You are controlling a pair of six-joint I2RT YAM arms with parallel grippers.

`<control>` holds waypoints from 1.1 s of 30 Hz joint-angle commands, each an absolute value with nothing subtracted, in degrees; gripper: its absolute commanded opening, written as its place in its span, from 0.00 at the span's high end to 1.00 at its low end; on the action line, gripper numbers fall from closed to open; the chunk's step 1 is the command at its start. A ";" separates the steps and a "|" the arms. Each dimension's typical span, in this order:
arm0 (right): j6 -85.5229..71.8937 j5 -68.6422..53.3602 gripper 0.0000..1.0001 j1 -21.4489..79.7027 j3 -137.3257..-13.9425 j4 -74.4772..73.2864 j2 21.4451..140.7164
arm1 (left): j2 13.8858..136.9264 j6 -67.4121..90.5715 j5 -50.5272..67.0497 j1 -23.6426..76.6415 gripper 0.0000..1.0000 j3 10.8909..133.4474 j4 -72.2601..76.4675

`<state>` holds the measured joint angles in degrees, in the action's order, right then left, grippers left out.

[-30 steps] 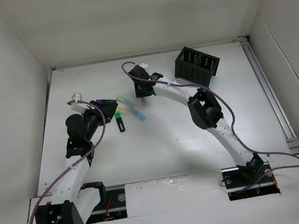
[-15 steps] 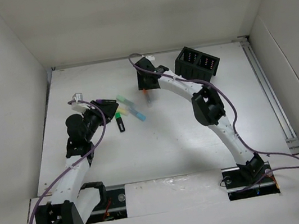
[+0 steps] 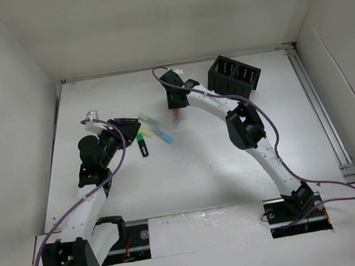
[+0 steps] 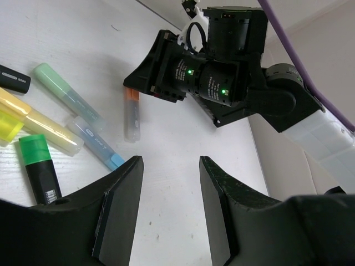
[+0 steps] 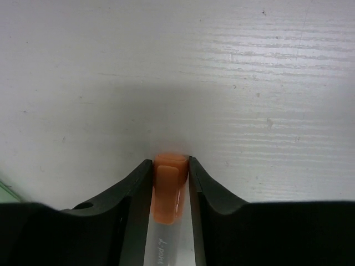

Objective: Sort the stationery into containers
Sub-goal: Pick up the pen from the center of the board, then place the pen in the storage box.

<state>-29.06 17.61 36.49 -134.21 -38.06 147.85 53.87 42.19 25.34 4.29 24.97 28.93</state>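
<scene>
My right gripper [image 3: 174, 105] [image 5: 169, 162] is shut on the orange cap of a clear-bodied pen [image 5: 168, 191] [image 3: 176, 115], just over the table, left of the black organiser box [image 3: 234, 75]. That pen [image 4: 131, 113] also shows in the left wrist view, under the right gripper. My left gripper [image 3: 134, 129] [image 4: 169, 166] is open and empty beside a cluster of pens: a pale green one [image 4: 66, 94], a yellow one [image 4: 41, 126], a blue-tipped one [image 4: 97, 145], a green-capped black highlighter [image 4: 41, 169] and a black marker [image 4: 14, 79].
White walls enclose the table [image 3: 202, 163] on the left, back and right. A rail [image 3: 319, 110] runs along the right edge. Purple cables loop along both arms.
My right gripper has shifted a little right and back from the pen cluster with the orange-capped pen in it. The left arm has not moved.
</scene>
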 commanded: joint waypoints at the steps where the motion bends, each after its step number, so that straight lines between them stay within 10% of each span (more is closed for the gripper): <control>1: -28.56 18.10 0.65 36.56 -135.71 -40.34 148.89 | 54.22 42.80 26.37 4.39 0.58 24.96 31.90; 10: -31.90 17.49 0.95 35.25 -126.65 -34.02 138.46 | 54.75 43.33 26.37 4.39 0.58 24.43 32.96; 20: -35.94 23.28 0.95 25.15 -121.29 -22.60 117.35 | 56.60 43.33 27.60 4.39 0.58 23.91 34.89; 33: -28.22 48.78 0.94 15.03 -123.66 -11.62 120.23 | 62.40 37.01 16.53 21.36 0.56 30.85 31.73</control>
<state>-32.45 42.96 14.09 -122.93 -16.01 118.76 62.67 40.47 20.10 20.78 27.53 30.74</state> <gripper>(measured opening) 0.323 0.440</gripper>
